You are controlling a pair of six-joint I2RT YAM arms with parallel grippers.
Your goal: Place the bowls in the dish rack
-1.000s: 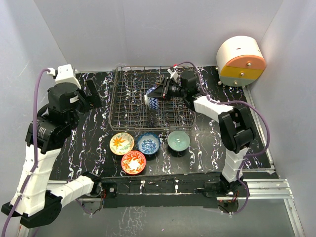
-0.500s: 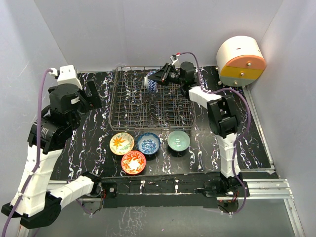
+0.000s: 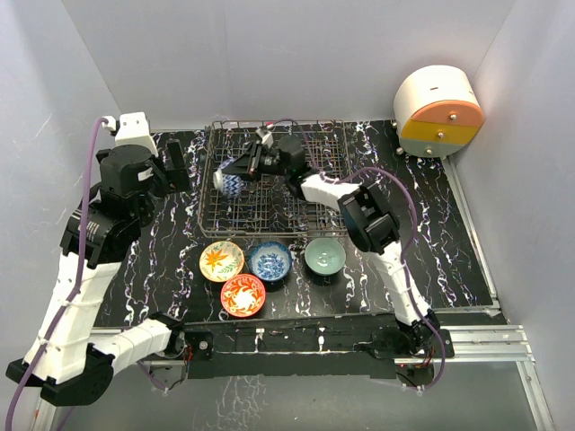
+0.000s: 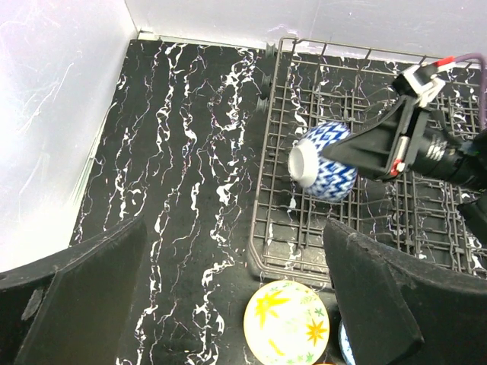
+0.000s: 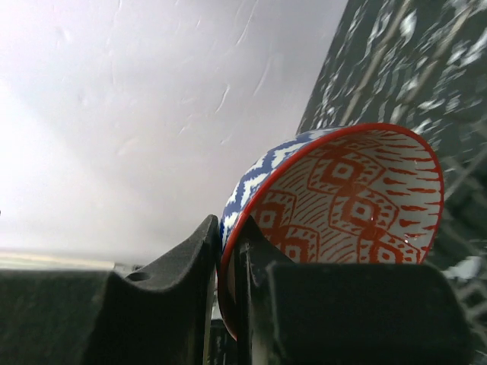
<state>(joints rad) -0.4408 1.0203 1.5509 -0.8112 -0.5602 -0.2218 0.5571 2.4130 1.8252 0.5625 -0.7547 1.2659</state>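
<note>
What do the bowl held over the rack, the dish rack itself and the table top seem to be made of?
The held bowl: likely glazed ceramic, with a smooth blue-white pattern outside, a red pattern inside and a plain pale foot ring. The dish rack: thin dark grey wire, probably metal, perhaps coated. The table top: black with white veins like marble, possibly only a printed sheet.

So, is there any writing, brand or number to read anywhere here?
No text can be read in any view.
The held bowl carries only a zigzag pattern, no lettering.
The drawer unit shows no label.
The left arm has faint pale marks, too small to read.
</note>
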